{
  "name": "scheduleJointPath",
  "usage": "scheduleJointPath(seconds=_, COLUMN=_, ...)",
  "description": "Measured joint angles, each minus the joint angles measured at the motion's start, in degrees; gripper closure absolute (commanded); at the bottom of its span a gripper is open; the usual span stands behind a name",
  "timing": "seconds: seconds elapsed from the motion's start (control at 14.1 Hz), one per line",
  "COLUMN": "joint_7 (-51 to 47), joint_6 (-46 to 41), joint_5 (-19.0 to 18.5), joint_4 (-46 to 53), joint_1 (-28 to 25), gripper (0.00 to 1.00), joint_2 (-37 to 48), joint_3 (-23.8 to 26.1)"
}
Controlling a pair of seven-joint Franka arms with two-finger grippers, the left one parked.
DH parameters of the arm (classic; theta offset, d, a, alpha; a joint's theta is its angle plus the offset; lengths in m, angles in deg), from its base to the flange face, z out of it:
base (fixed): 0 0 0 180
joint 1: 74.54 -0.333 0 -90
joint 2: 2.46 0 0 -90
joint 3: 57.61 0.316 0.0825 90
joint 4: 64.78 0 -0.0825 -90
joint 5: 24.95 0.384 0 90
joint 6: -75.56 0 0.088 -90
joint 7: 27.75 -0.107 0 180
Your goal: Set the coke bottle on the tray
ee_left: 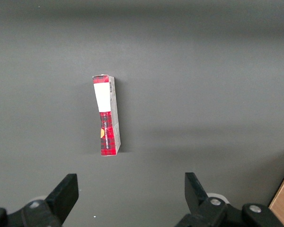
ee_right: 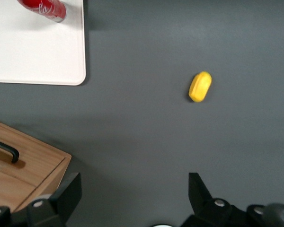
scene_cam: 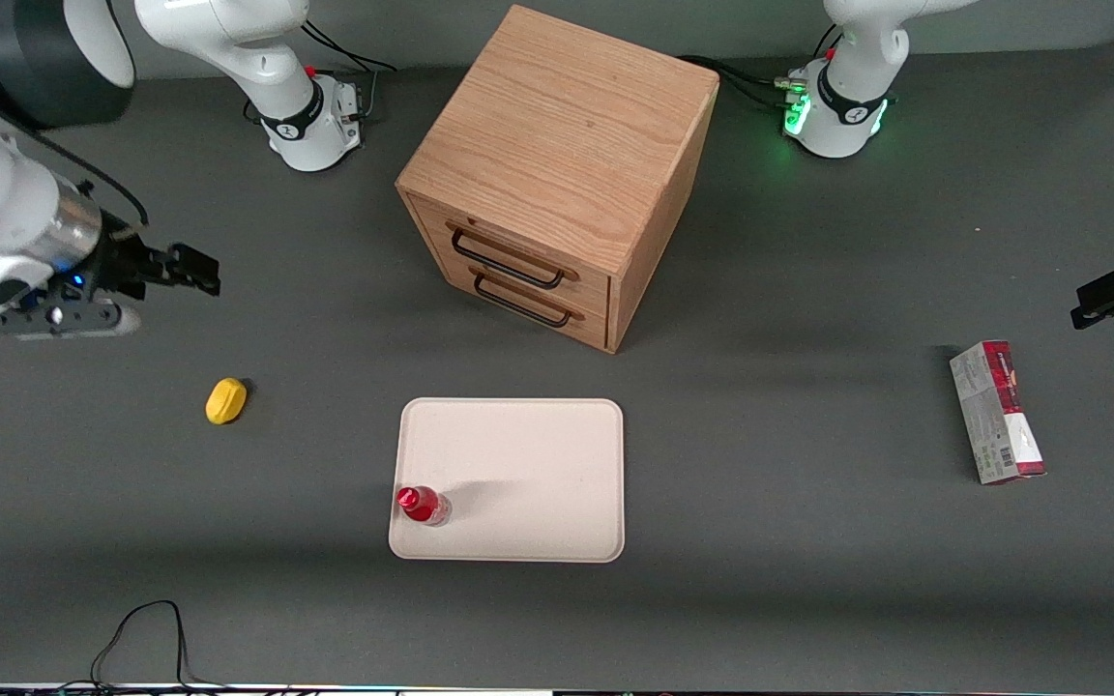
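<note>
We see the coke bottle point(scene_cam: 423, 505), a tiny red bottle with a red cap, a white logo mark and a clear base, standing upright on the tray point(scene_cam: 538, 464) near the corner closest to the front camera at the working arm's end. The tray is a large flat cream rectangle with rounded corners and a low rim, lying on the table nearer the front camera than the gripper point(scene_cam: 191, 269), which hangs open well apart from it.
</note>
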Motion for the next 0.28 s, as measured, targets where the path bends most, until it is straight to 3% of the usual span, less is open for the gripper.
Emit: scheduleJointPath(seconds=0.28, joint_7=0.04, joint_6=-0.1, joint_5=0.78, joint_4=-0.57, joint_1=2.09, gripper=0.0, joint_2=2.12, joint_3=0.01)
